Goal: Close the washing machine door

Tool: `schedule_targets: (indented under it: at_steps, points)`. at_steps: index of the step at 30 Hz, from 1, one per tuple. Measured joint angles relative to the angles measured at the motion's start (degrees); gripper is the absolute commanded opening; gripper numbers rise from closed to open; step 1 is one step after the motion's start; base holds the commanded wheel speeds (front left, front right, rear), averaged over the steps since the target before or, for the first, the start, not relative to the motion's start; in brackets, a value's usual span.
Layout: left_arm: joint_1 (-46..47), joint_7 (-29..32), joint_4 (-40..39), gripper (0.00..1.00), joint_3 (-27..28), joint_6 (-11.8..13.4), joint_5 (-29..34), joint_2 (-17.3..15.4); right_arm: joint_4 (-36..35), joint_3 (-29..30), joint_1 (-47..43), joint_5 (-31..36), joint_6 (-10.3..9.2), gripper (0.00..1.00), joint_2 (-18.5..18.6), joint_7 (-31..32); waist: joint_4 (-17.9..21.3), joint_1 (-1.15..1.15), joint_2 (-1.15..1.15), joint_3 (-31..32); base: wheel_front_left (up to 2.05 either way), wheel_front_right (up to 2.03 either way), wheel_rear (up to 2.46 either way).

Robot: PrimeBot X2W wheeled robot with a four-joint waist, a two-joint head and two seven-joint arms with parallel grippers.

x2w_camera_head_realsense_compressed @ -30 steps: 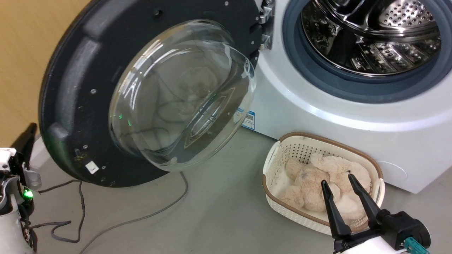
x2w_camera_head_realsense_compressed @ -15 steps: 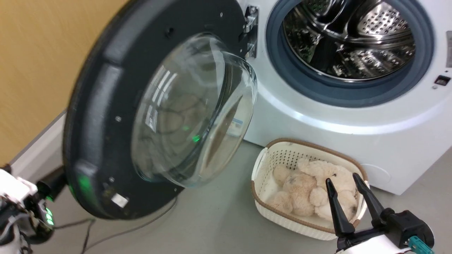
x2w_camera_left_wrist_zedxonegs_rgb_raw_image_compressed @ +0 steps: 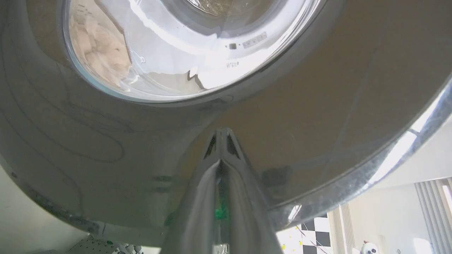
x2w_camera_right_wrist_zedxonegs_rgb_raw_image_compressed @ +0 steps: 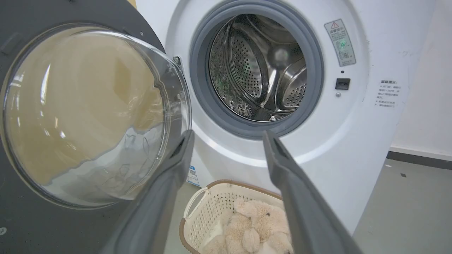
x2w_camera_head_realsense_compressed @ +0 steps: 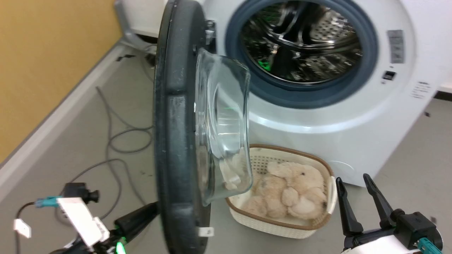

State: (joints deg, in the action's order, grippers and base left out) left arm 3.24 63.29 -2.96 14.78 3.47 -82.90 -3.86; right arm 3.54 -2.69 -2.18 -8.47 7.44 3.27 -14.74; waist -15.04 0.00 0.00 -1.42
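Observation:
The washing machine door (x2w_camera_head_realsense_compressed: 176,116) stands about half open, edge-on in the head view, its glass bowl (x2w_camera_head_realsense_compressed: 222,123) facing the washing machine (x2w_camera_head_realsense_compressed: 317,116). My left gripper (x2w_camera_head_realsense_compressed: 150,211) is shut and empty at the door's outer side, low down. In the left wrist view its closed tips (x2w_camera_left_wrist_zedxonegs_rgb_raw_image_compressed: 221,131) rest against the door's outer face (x2w_camera_left_wrist_zedxonegs_rgb_raw_image_compressed: 317,106), just below the window. My right gripper (x2w_camera_head_realsense_compressed: 356,185) hangs open over the floor, right of the basket. The right wrist view looks between its open fingers (x2w_camera_right_wrist_zedxonegs_rgb_raw_image_compressed: 183,141) at the steel drum (x2w_camera_right_wrist_zedxonegs_rgb_raw_image_compressed: 257,70) and the door (x2w_camera_right_wrist_zedxonegs_rgb_raw_image_compressed: 35,211).
A white basket (x2w_camera_head_realsense_compressed: 282,229) holding a beige plush toy (x2w_camera_head_realsense_compressed: 293,190) sits on the floor below the opening, close to the door's swing path. Grey cables (x2w_camera_head_realsense_compressed: 116,141) trail over the floor on the left, beside a yellow wall (x2w_camera_head_realsense_compressed: 42,63).
The door has swung from wide open toward the machine and now shows edge-on. My left gripper has followed behind it. The head camera has also turned; the right gripper stayed open.

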Motion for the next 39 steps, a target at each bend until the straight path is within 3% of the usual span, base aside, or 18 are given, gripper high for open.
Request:
schedule_targets:
  at_steps: [7, 13, 20, 29, 34, 39]
  points:
    - [-0.9, -6.3, -1.1, 0.00, -10.2, 0.0, -5.5, 0.6, -0.2, -0.5, 0.1, 0.4, 0.00, 1.00, -0.1, 0.0, 5.8, 0.00, 0.00, -0.8, 0.00, 0.00, 0.00]
    - [-0.6, -17.1, 3.2, 0.00, -18.5, -2.7, -9.0, 1.0, -0.5, -0.7, 0.7, 0.5, 0.00, 1.00, -0.2, 0.0, 12.2, 0.00, 0.00, -2.2, 0.00, 0.00, 0.00]
    - [6.0, -28.9, 10.0, 0.00, -23.6, -5.5, -10.1, 0.9, -1.3, -0.9, 1.5, 0.5, 0.00, 1.00, -0.2, 0.0, 20.4, 0.00, 0.00, -5.0, 0.00, 0.00, 0.00]
    - [17.9, -42.9, 18.3, 0.00, -27.3, -7.3, -11.0, 1.0, -1.7, -1.4, 1.6, -0.3, 0.00, 1.00, -0.2, 0.0, 29.4, 0.01, 0.00, -8.7, 0.00, 0.00, 0.00]
    - [24.9, -50.4, 23.9, 0.00, -29.6, -8.1, -12.0, 1.0, -1.7, -1.7, 2.0, -0.7, 0.00, 1.00, -0.2, 0.0, 32.0, 0.01, 0.00, -9.9, 0.00, 0.00, 0.00]
    - [28.0, -54.8, 28.4, 0.00, -32.5, -9.3, -14.0, 1.1, -1.7, -1.6, 2.1, -0.8, 0.00, 1.00, -0.2, 0.0, 31.3, 0.01, 0.00, -9.7, 0.00, 0.00, 0.00]
